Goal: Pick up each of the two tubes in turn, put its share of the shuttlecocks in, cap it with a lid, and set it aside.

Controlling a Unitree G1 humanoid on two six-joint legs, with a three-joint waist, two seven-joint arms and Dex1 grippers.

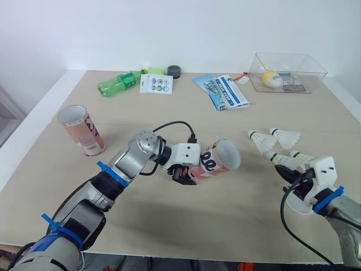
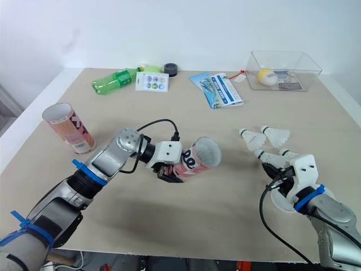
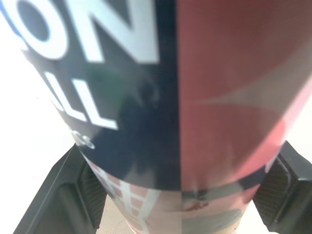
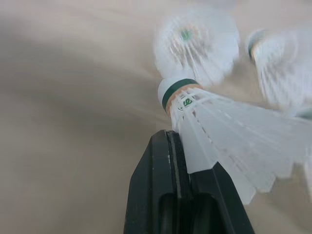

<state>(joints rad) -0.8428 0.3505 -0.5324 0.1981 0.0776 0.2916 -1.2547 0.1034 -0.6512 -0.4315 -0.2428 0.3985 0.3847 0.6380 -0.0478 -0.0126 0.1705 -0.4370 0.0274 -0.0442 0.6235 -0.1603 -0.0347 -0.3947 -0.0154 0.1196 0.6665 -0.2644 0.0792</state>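
Tan table top (image 1: 67, 186) lies under both arms, and a white wall stands behind it.

From the head you see your left pincer (image 1: 183, 174) clamped on the bottom end of a pink tube (image 1: 217, 161). It holds the tube tipped on its side, with the open mouth facing away from the pincer and toward your right pincer (image 1: 292, 176). A second tube (image 1: 82, 130) stands upright, well apart on the outer side of the left arm.

Your right pincer is low at the table, closed on the feather skirt of a shuttlecock (image 1: 280, 160). Three more shuttlecocks (image 1: 259, 139) lie just past its tips. Far beyond both pincers sit a green bottle (image 1: 118, 83), a sticker sheet (image 1: 156, 84), a black roll (image 1: 174, 71), a blue booklet (image 1: 223, 91) and a clear box (image 1: 313, 68) with a yellow ball (image 1: 271, 78) inside.

From the left wrist you see the two black fingers (image 3: 63, 195) pressed on either side of the tube.

From the right wrist you see the fingers together, pinching the white feathers, with the green-banded cork pointing away from the pincer.
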